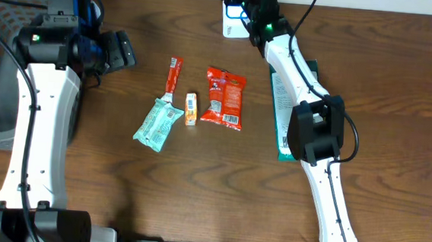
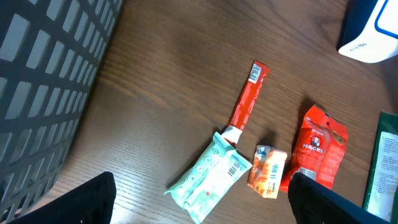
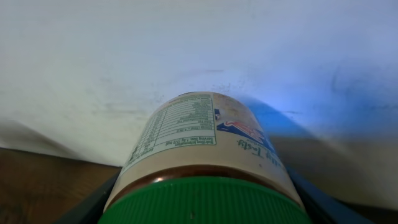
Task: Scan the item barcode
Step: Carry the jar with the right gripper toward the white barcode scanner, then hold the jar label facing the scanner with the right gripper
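The right arm is stretching to the far edge of the table (image 1: 400, 111), right gripper (image 3: 205, 199) clamping a jar (image 3: 193, 137). The left gripper (image 2: 202, 202) is hovering, fingers (image 2: 81, 202) apart

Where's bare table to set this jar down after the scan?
Bare wood lies right of the green packet, and between the red bag and the near edge. Crowded: the cluster from mint pouch to red bag.

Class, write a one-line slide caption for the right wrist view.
Right hand grips a green-lidded jar, nutrition label up, before a white surface tinged with blue light.
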